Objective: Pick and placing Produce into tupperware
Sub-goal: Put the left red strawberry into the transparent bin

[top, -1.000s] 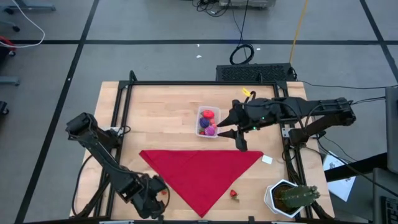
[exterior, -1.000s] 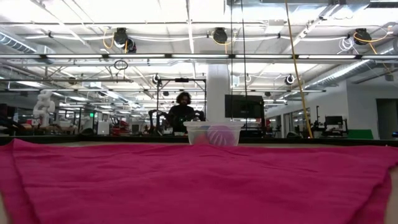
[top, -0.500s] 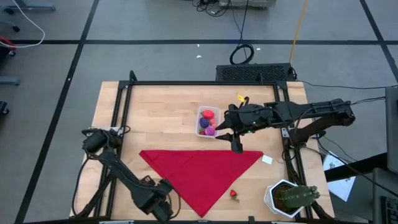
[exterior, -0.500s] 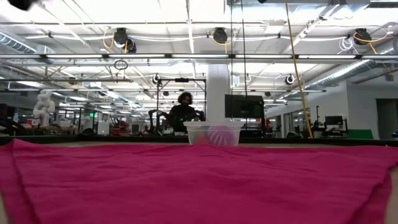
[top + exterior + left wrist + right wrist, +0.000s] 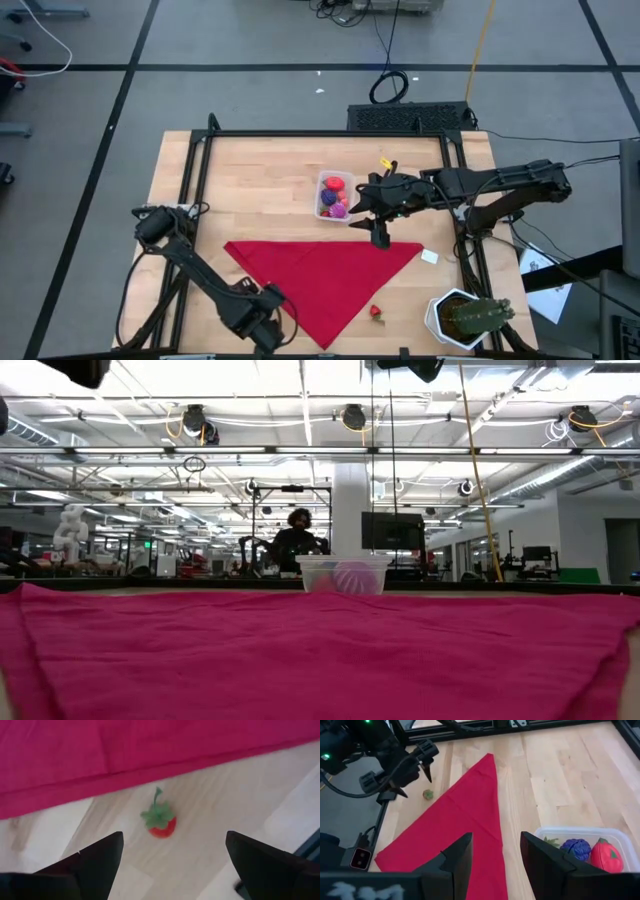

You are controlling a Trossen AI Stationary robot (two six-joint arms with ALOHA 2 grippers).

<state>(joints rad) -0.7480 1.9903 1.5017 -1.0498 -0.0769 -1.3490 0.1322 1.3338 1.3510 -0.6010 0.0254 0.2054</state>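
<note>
Grey floor (image 5: pixel 80 120), bright ceiling lights (image 5: pixel 300 380)

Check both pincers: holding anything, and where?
Nothing held. Left pincer is open above a small strawberry; right pincer is empty beside the tupperware.

One clear tub (image 5: pixel 335 195) with three produce pieces (image 5: pixel 335 197) inside, one loose strawberry (image 5: pixel 376 312) on the table, one red cloth (image 5: pixel 325 277), one potted cactus (image 5: pixel 470 317).

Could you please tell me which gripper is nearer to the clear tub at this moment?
Right. The right gripper hangs just beside the clear tub, while the left gripper is far off at the table's near edge, across the red cloth.
</note>
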